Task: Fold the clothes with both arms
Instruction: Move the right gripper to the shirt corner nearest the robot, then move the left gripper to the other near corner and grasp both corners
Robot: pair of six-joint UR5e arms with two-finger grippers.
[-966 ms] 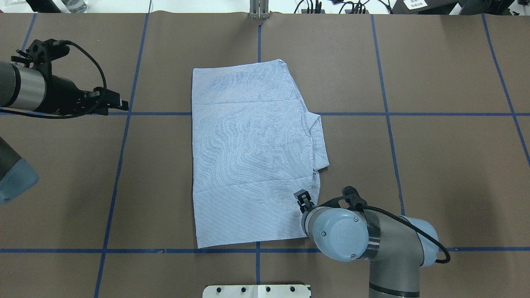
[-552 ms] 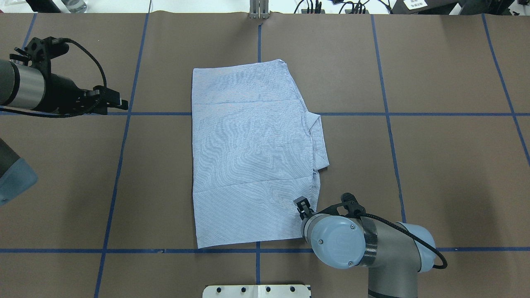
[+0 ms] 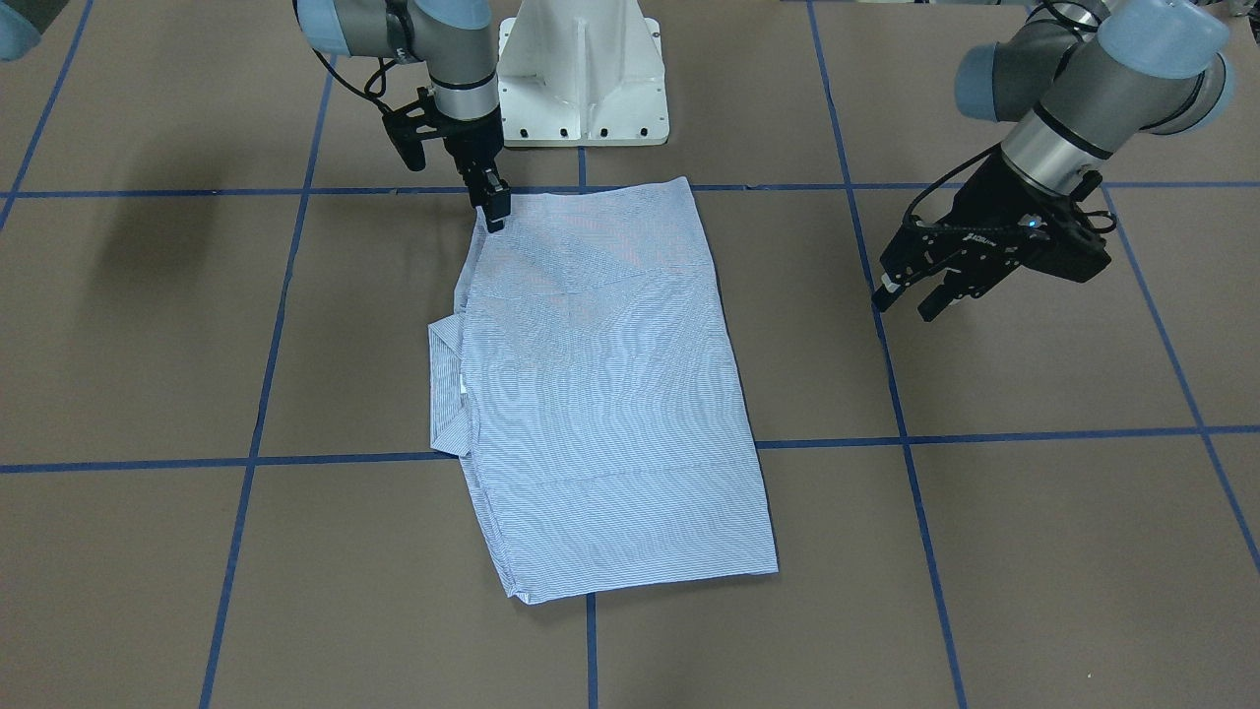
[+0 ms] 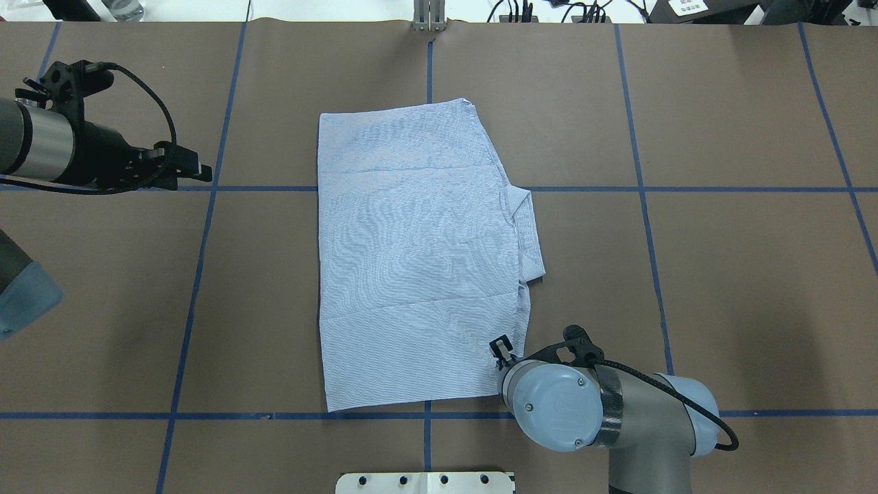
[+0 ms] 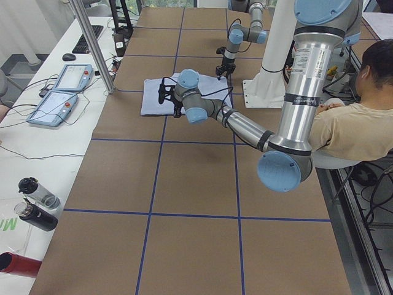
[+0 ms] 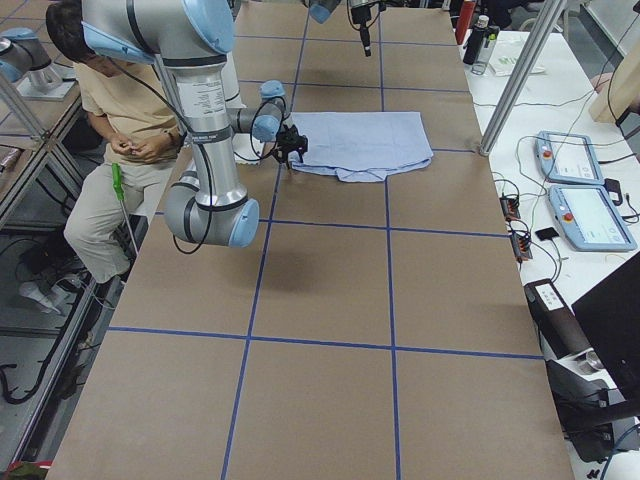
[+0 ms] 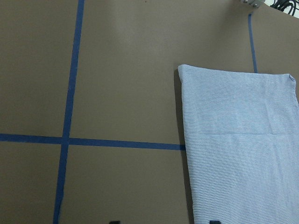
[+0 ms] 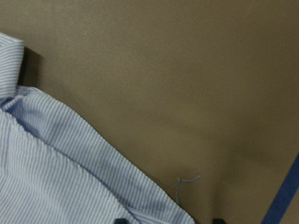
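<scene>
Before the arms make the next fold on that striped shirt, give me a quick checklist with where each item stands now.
1. Shirt lying flat as a folded rectangle on the table: ok.
2. Right gripper at the shirt's near corner on its own side: ok.
3. Right gripper holding cloth: not ok, jaws stand apart in its wrist view.
4. Left gripper at the shirt: not ok, open over bare table, clear of the cloth.
5. Collar tucked in: not ok, it juts out on the right arm's side.
6. Right gripper touching the fabric: cannot tell.
</scene>
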